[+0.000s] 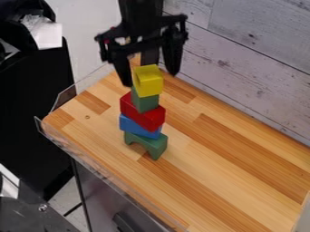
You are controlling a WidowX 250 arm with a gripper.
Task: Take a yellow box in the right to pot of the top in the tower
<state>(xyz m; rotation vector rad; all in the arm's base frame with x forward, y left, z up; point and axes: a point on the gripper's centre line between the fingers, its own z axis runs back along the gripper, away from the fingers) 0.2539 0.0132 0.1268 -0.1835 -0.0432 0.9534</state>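
At the upper middle of the camera view, my gripper (150,79) hangs over the tower with its fingers wide apart. The yellow box (148,82) stands at the tower's top, between the fingertips in this view, with a visible gap on each side. Under it are a small green block (144,103), a red block (142,112), a blue block (138,127) and, at the bottom, a green arch-shaped block (151,144). The red block is turned at an angle to the others.
The wooden table (212,167) carries the tower near its left part. A clear rim (100,171) runs along the table's left and front edge. A whitish plank wall (242,63) stands behind on the right.
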